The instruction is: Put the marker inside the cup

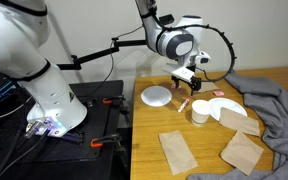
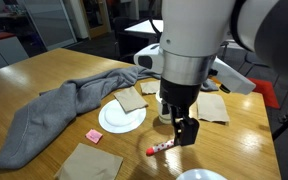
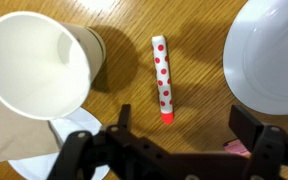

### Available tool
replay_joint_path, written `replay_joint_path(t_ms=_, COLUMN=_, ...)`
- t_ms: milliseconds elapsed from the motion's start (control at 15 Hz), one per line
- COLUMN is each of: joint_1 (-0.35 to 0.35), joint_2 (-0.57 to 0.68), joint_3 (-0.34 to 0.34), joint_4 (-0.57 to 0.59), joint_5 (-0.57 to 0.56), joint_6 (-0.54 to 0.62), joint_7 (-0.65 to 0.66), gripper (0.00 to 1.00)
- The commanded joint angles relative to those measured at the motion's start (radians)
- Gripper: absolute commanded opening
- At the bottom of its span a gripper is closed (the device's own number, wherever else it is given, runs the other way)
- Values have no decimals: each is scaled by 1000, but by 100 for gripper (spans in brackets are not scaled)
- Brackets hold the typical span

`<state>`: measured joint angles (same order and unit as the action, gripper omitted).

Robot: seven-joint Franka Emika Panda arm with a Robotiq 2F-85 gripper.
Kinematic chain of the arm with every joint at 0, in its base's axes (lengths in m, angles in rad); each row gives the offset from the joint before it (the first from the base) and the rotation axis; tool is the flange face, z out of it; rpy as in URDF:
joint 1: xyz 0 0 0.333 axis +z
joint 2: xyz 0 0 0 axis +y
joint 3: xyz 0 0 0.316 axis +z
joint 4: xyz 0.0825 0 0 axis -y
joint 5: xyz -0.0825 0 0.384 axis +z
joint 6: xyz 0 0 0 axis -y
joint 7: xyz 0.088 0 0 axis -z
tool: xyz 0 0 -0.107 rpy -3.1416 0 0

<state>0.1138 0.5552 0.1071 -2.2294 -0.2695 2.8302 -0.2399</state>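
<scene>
The marker (image 3: 162, 78) is a pale stick with red dots and a red end. It lies flat on the wooden table, between the cup and a white plate. The white cup (image 3: 39, 65) stands upright and empty to the left of it in the wrist view. My gripper (image 3: 184, 128) is open and empty, hovering well above the marker's red end, with the fingers on either side and apart from it. In both exterior views the gripper (image 1: 186, 78) (image 2: 187, 130) hangs over the marker (image 1: 185, 101) (image 2: 161, 148). The cup (image 1: 200, 112) stands close by.
A flat white plate (image 1: 157, 96) (image 3: 269, 55) and a second white plate (image 1: 229, 108) (image 2: 121, 117) flank the cup. A small pink square piece (image 3: 236, 148) lies by one finger. Brown paper napkins (image 1: 176, 150) (image 1: 242, 152) and a grey cloth (image 1: 279, 100) (image 2: 54, 115) lie around.
</scene>
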Motion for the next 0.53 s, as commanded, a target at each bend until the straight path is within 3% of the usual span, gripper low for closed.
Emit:
replay_joint_path(t_ms=0, joint_1=-2, joint_2=61, joint_3=0, joint_4=42, joint_5=-8, joint_6=27, joint_7=-34, gripper=100)
replay_joint_path(t_ms=467, joint_1=-24, joint_2=184, joint_3=27, joint_4=170, joint_5=-7, joint_6=-24, joint_7=-125, gripper=100)
